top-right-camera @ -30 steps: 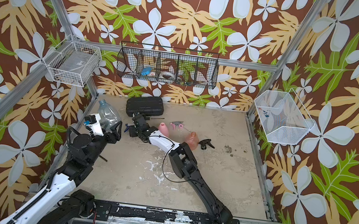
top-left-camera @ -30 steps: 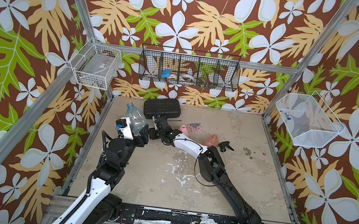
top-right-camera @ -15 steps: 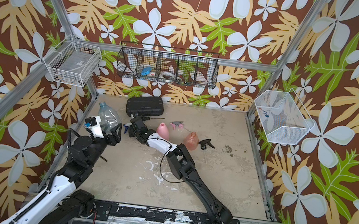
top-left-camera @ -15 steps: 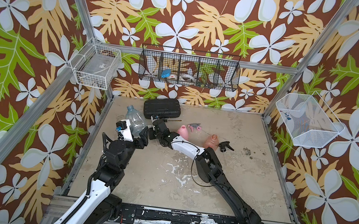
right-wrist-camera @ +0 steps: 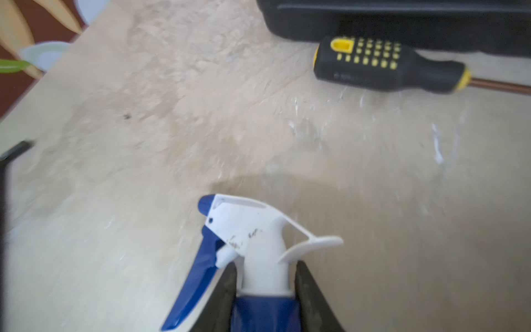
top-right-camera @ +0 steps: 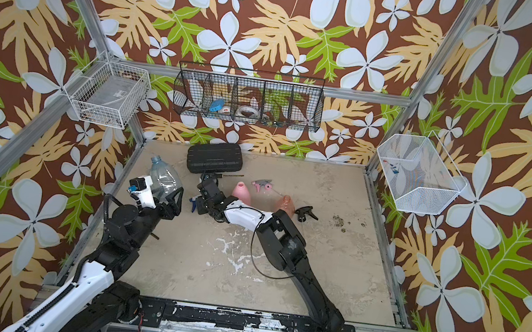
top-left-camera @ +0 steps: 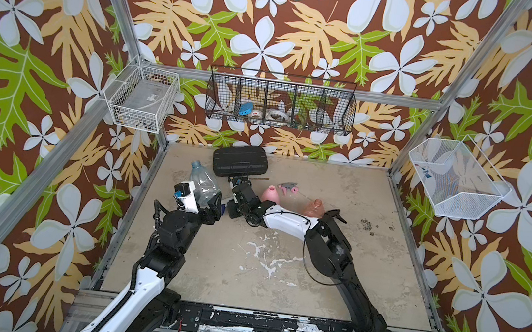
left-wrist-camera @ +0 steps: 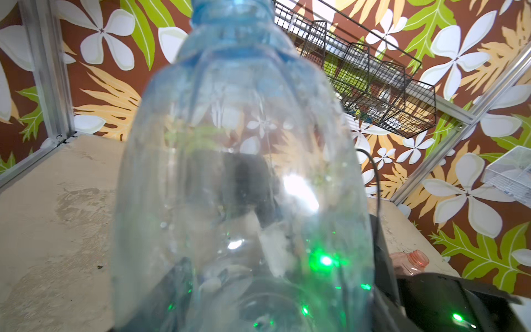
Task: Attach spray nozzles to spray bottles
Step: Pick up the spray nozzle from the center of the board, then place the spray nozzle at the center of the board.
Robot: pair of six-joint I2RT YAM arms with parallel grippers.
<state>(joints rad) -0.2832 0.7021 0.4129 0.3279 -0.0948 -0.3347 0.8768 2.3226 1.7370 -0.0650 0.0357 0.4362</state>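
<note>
- Both top views give me the same layout. My left gripper (top-left-camera: 207,200) is clamped around the lower body of the clear bottle (top-left-camera: 201,182), and the bottle's open neck tilts toward the back-left corner of the table (top-left-camera: 278,278).
- Just to its right, the right gripper (top-right-camera: 200,206) pinches the white-and-blue nozzle (top-right-camera: 193,202), near the black case (top-left-camera: 240,162) at the table's back edge.
- Further right I see the pink bottle (top-left-camera: 270,195) and the orange bottle (top-left-camera: 314,208) standing upright. The grey-and-pink nozzle (top-left-camera: 289,187) lies behind the gap between them, and the black nozzle (top-left-camera: 334,214) lies just beside the orange bottle.
- From the left wrist, the clear bottle fills nearly everything, with its uncapped neck pointing away from the camera. I can make out the orange bottle beyond the right arm.
- From the right wrist, the picture is blurred, but I see both fingers pressing the white neck of the nozzle just above its blue collar. A black-and-yellow screwdriver (right-wrist-camera: 388,69) lies just beside the black case.
</note>
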